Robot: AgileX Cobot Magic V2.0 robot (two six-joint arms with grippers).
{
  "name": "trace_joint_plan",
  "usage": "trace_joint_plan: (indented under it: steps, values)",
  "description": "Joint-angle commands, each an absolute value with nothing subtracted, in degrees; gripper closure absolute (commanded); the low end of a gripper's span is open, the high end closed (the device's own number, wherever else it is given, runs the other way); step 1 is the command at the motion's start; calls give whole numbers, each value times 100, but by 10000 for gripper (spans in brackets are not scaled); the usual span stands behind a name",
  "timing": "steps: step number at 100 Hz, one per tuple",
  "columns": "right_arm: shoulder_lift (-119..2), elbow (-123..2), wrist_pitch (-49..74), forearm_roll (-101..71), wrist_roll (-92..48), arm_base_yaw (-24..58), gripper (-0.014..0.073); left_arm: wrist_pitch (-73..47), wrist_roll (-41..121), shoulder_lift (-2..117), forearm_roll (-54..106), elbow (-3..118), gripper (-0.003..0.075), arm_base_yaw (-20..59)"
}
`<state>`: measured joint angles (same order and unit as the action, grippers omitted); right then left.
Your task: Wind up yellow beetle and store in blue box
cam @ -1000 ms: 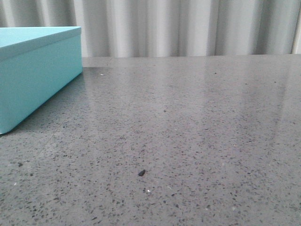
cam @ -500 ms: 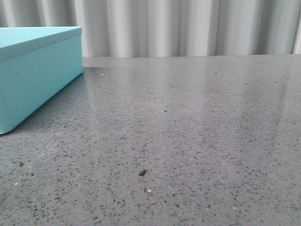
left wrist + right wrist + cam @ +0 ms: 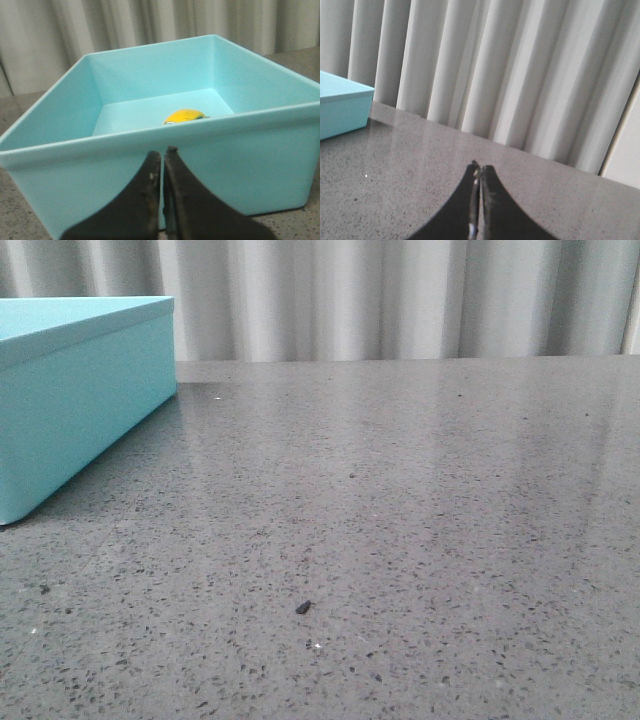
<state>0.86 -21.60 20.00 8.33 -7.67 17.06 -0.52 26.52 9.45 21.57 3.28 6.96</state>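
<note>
The yellow beetle point(image 3: 185, 116) sits inside the blue box point(image 3: 240, 150); light, slick, best pinched across its flanks; both end effectors, left point(image 3: 162, 152) and right point(image 3: 480, 169), pressed together, empty.

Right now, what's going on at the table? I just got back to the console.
Nothing is being handled. The yellow beetle already lies inside the open blue box, seen over its near wall in the left wrist view. The left gripper is shut and empty, just outside that wall. The right gripper is also shut and empty, above bare grey table away from the box. No lid is visible on the box.
</note>
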Motion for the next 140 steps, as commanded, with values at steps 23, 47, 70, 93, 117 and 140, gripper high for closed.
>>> trace_joint_plan:
  steps: [23, 47, 70, 93, 117, 140]
  values:
    - [129, -2282, 1759, 909, -806, 1700, 634, 552, 2648, -43, 1848, -82, 741, 683]
    - [129, -2273, 2108, 909, -806, 1700, 634, 32, 2648, -200, 1924, -146, 741, 683]
    - [129, -2273, 2161, 909, -806, 1700, 634, -1119, 2648, -200, 1924, -146, 741, 683]
    - [129, -2273, 2256, 909, -806, 1700, 634, -1741, 2648, -200, 1924, -146, 741, 683]
    - [129, -2273, 2308, 909, -806, 1700, 634, -1741, 2648, -200, 1924, -146, 741, 683]
    - [129, -2273, 2308, 909, -806, 1700, 634, -1741, 2648, -200, 1924, -146, 741, 683]
